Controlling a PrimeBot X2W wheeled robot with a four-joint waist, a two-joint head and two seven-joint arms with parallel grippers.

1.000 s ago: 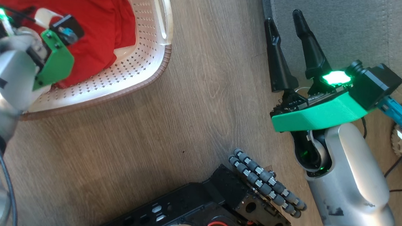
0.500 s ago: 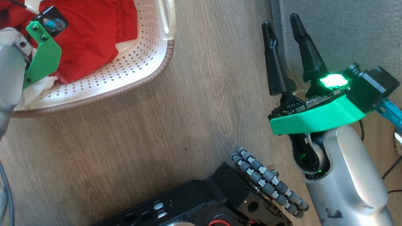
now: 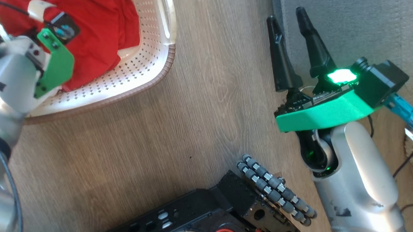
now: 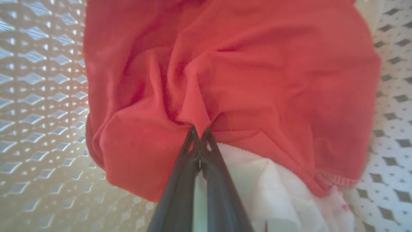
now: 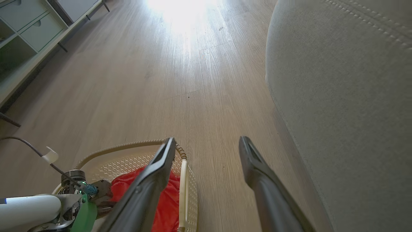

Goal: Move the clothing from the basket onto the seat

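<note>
The red clothing [image 3: 90, 15] lies crumpled in the cream perforated basket [image 3: 151, 75] on the floor at the upper left of the head view. In the left wrist view my left gripper [image 4: 199, 132] is shut, its two tips pinching a raised fold of the clothing [image 4: 244, 74], with a white patch just below the tips. In the head view that arm's silver forearm shows, with its green wrist bracket [image 3: 53, 65] over the basket. My right gripper [image 3: 286, 17] hangs open and holds nothing, next to the grey seat [image 3: 359, 28]. The right wrist view shows the right gripper [image 5: 207, 140], the seat [image 5: 338, 96] and the basket [image 5: 128, 148].
Wood floor [image 3: 192, 111] lies between the basket and the seat. My black base with its roller wheel [image 3: 275, 190] fills the bottom middle. Dark cables [image 3: 409, 162] trail at the right edge. A low pale cabinet [image 5: 29, 29] stands far off on the left.
My left gripper has shut on a fold of the red clothing, and its wrist has shifted a little over the basket. The right arm has barely moved.
</note>
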